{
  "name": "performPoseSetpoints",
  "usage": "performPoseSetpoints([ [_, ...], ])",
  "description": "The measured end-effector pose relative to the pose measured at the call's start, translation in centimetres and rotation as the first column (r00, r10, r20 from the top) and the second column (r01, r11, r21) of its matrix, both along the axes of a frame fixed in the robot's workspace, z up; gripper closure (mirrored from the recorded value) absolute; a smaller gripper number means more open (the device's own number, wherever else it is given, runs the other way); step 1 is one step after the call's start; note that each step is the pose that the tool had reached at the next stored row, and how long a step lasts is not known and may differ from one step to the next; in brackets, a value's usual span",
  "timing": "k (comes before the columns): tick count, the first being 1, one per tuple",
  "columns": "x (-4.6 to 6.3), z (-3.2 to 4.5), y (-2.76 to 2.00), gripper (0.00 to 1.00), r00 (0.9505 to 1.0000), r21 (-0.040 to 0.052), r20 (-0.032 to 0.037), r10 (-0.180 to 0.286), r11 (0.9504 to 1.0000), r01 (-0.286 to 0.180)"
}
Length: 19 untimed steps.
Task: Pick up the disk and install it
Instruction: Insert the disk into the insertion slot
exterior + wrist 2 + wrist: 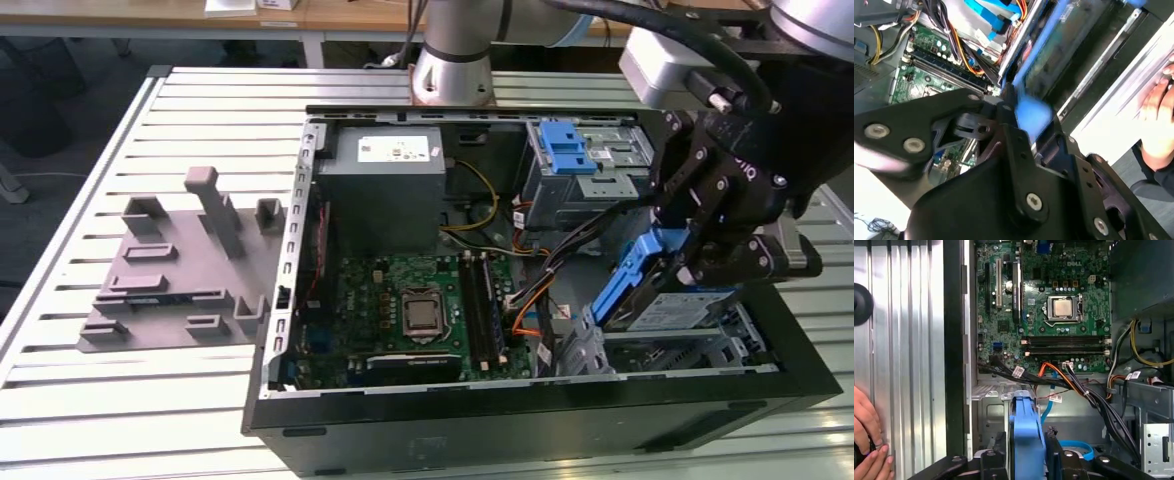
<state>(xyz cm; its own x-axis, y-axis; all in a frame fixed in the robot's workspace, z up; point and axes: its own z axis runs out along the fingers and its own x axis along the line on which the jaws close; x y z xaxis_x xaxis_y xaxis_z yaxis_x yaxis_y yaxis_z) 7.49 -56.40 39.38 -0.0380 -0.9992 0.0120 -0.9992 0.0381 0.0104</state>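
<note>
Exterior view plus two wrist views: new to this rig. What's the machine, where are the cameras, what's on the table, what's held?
The machine is one robot arm ending in a black gripper. The exterior view comes from a camera off the arm, looking down on a slatted metal table; both wrist views come from cameras riding near the gripper. On the table stand an open computer case, its motherboard exposed, and a grey plastic fixture at the exterior view's left. The gripper is shut on the disk, a drive with blue rails, held tilted over a metal bay. A person's hand is over the table beside the case.
</note>
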Motion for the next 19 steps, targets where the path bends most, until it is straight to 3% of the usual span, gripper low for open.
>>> performPoseSetpoints([
  [1,0.0,-0.12,0.0,0.63,1.0,0.0001,0.0,0.0,1.0,0.0],
  [2,0.0,-0.23,-0.01,0.56,1.0,-0.0002,0.0,0.0,1.0,0.0],
  [7,0.0,-0.76,0.0,0.58,1.0,0.0002,0.0,0.0,1.0,0.0],
  [11,0.0,-1.15,0.0,0.76,1.0,0.0003,0.0,0.0,1.0,0.0],
  [12,0.0,-1.26,0.0,0.76,1.0,0.0003,0.0,0.0,1.0,0.0],
  [14,0.0,-1.5,0.0,0.88,1.0,0.0003,0.0002,0.001,1.0,-0.001],
  [19,0.0,-2.0,0.0,0.89,1.0,0.0001,0.0003,0.002,1.0,-0.002],
])
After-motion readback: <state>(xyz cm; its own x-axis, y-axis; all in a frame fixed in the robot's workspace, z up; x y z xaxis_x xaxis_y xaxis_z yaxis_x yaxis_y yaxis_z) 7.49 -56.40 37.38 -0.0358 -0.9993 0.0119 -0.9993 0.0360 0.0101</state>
